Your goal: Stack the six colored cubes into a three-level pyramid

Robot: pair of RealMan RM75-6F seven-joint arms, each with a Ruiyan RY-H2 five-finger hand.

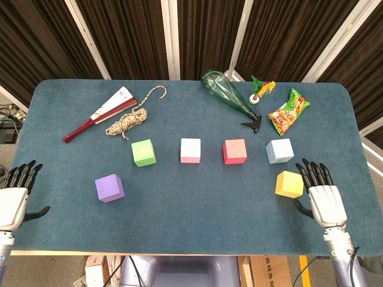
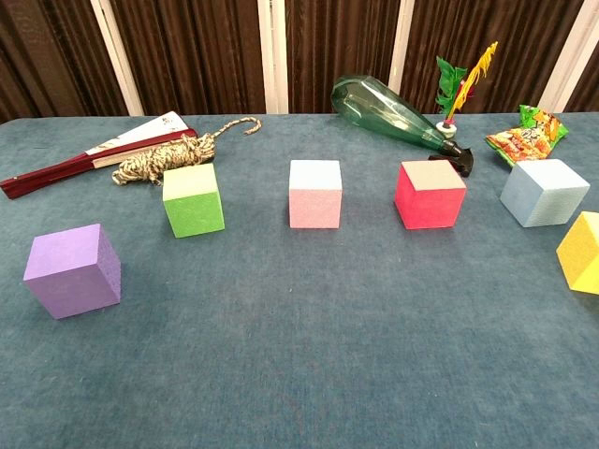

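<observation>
Yellow cube [image 1: 289, 184], prob. light stiff foam, is best pinched on opp. flat sides; right hand [image 1: 323, 197], empty, fingers spread, is at its 3 o'clock.

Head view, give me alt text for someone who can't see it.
Six separate cubes, none stacked, lie on a blue table: green cube, pink cube, red cube and light blue cube in a row, purple cube and yellow cube nearer. An open left hand and right hand rest at the near corners.
</observation>
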